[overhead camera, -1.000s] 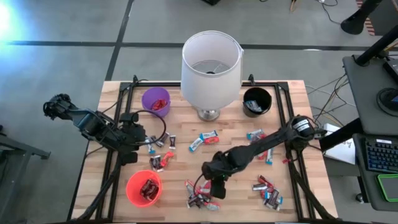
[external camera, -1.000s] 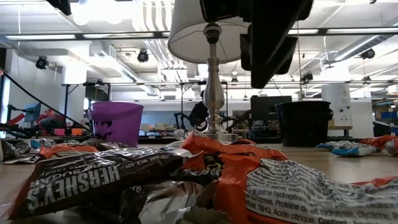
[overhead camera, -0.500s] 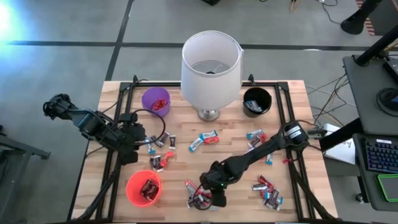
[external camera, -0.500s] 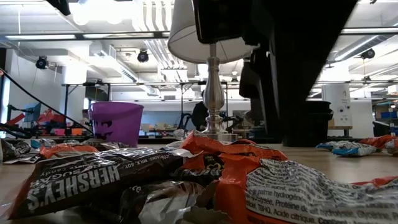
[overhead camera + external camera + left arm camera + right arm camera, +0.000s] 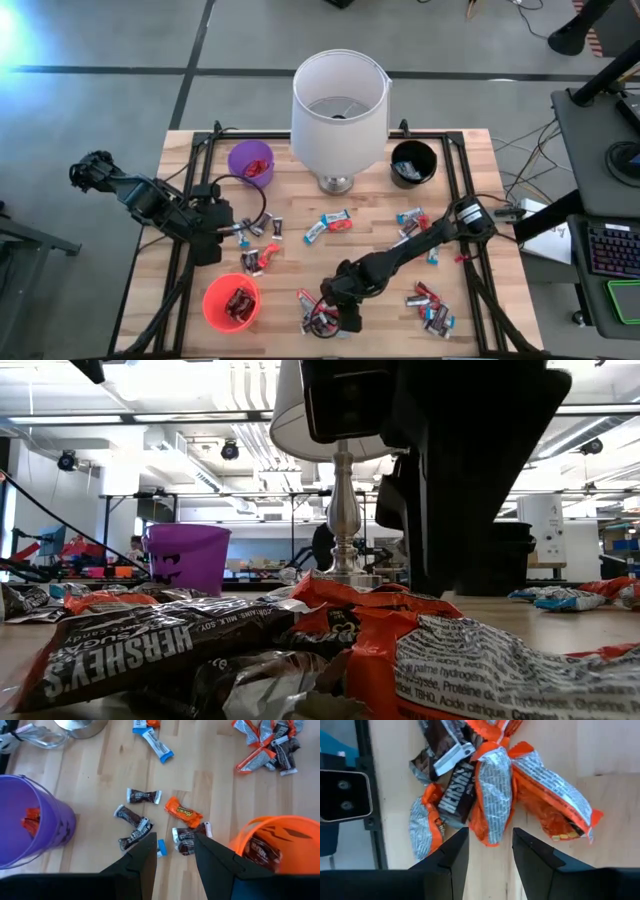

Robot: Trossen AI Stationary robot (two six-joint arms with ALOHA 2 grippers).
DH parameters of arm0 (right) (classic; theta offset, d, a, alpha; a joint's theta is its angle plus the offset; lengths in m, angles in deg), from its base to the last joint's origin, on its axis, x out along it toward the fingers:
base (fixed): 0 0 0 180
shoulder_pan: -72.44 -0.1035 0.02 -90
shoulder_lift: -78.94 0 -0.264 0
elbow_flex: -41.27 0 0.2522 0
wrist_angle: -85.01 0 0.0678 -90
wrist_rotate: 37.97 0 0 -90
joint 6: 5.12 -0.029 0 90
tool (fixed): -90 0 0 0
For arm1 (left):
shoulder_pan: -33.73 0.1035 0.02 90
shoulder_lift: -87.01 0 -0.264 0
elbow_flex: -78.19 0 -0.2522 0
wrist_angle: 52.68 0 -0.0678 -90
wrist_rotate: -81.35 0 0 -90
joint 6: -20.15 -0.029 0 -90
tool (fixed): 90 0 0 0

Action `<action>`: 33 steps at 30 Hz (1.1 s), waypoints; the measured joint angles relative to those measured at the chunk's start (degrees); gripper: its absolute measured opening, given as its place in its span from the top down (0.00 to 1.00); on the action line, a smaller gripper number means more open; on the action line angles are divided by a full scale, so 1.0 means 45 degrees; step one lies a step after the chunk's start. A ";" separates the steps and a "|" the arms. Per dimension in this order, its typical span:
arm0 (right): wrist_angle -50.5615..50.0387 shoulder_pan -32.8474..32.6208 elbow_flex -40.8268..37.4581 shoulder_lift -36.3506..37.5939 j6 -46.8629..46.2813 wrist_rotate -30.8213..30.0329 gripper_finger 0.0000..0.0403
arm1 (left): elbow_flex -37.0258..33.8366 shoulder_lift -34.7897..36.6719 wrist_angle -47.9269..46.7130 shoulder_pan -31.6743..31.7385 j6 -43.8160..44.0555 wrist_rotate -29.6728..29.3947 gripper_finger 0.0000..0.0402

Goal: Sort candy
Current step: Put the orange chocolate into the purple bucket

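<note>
A pile of candy (image 5: 485,785) in orange, dark brown and silver wrappers lies on the wooden table near its front edge (image 5: 316,322). My right gripper (image 5: 490,851) hangs open just above the pile, its fingers on either side of one end of an orange-and-silver bar (image 5: 492,800). It fills the upper part of the low view as a dark shape (image 5: 470,470). My left gripper (image 5: 175,845) hovers open at the table's left (image 5: 228,236), over loose brown and orange candy (image 5: 182,812) between the purple cup (image 5: 30,820) and the orange-red cup (image 5: 272,840).
A white-shaded lamp (image 5: 339,100) stands at the middle back, with a black cup (image 5: 413,162) to its right. More candy lies mid-table (image 5: 328,224) and at the front right (image 5: 430,306). A black frame (image 5: 190,190) runs along the table's sides.
My right gripper has come down and toward the table's near edge, onto the candy pile at the front. Its fingers keep the same gap. The pile lies as before.
</note>
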 joint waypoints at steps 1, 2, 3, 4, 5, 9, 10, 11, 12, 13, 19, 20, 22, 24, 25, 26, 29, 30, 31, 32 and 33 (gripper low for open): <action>-0.0009 0.0000 -0.0010 0.0000 -0.0002 -0.0090 0.65 | 0.0000 0.0000 0.0000 0.0000 -0.0005 0.0005 0.72; -0.0003 0.0000 -0.0028 0.0000 -0.0004 -0.0103 0.65 | 0.0000 0.0000 0.0000 0.0000 -0.0005 0.0000 0.72; 0.0024 0.0000 -0.0030 0.0000 -0.0005 -0.0107 0.65 | 0.0000 0.0000 0.0000 0.0000 -0.0005 0.0000 0.72; 0.0124 0.0000 -0.0030 0.0000 -0.0005 -0.0107 0.65 | 0.0000 0.0000 0.0000 0.0000 -0.0010 0.0000 0.72; 0.0246 0.0000 -0.0030 0.0000 -0.0010 -0.0107 0.65 | 0.0000 0.0000 0.0000 0.0000 -0.0010 0.0000 0.72; 0.0943 0.0000 -0.0215 0.0000 -0.0092 -0.0106 0.65 | 0.0000 0.0000 0.0000 0.0000 -0.0021 0.0000 0.72; 0.1149 0.0000 -0.0305 0.0000 -0.0189 -0.0102 0.65 | 0.0000 0.0000 -0.0005 -0.0004 -0.0024 0.0000 0.72; 0.1325 0.0000 -0.0412 0.0000 -0.0255 -0.0107 0.65 | 0.0000 0.0000 -0.0005 0.0000 -0.0024 0.0000 0.72; 0.1409 0.0000 -0.0535 0.0000 -0.0313 -0.0107 0.65 | 0.0000 0.0000 -0.0005 0.0000 -0.0024 0.0002 0.72; 0.1451 0.0000 -0.0662 0.0000 -0.0400 -0.0106 0.65 | 0.0000 0.0000 -0.0007 0.0000 -0.0027 0.0002 0.72; 0.1662 0.0000 -0.1162 0.0000 -0.0957 -0.0113 0.66 | 0.0000 0.0015 -0.0049 -0.0003 -0.0029 0.0481 0.72; 0.1662 0.0000 -0.1180 0.0000 -0.0959 -0.0162 0.66 | 0.0000 0.0015 -0.0052 -0.0002 -0.0030 0.0564 0.72; 0.1662 0.0000 -0.1195 0.0005 -0.0958 -0.0369 0.68 | 0.0000 0.0015 -0.0060 -0.0002 -0.0020 0.0612 0.72; 0.1676 -0.0010 -0.1218 0.0005 -0.0962 -0.0402 0.73 | 0.0000 0.0015 -0.0102 -0.0003 -0.0003 0.0625 0.72; 0.1677 -0.0010 -0.1222 0.0008 -0.0962 -0.0386 0.76 | 0.0000 0.0019 -0.0112 0.0000 0.0000 0.0648 0.72; 0.1681 -0.0007 -0.1237 0.0015 -0.0962 -0.0388 0.80 | 0.0000 0.0019 -0.0119 0.0000 0.0000 0.0661 0.72; 0.1678 -0.0005 -0.1310 0.0029 -0.0962 -0.0396 0.92 | 0.0000 0.0019 -0.0200 -0.0005 0.0000 0.0665 0.72; 0.1690 -0.0005 -0.1345 0.0035 -0.0959 -0.0395 0.95 | 0.0000 0.0019 -0.0232 -0.0004 0.0004 0.0665 0.72; 0.1721 -0.0005 -0.1394 0.0044 -0.0962 -0.0399 0.96 | 0.0000 0.0019 -0.0249 -0.0003 0.0004 0.0665 0.72; 0.1730 -0.0005 -0.1435 0.0049 -0.0962 -0.0394 0.96 | 0.0000 0.0019 -0.0289 0.0000 0.0005 0.0665 0.72; 0.1734 -0.0005 -0.1482 0.0049 -0.0962 -0.0384 0.97 | 0.0000 0.0019 -0.0338 0.0000 0.0005 0.0665 0.72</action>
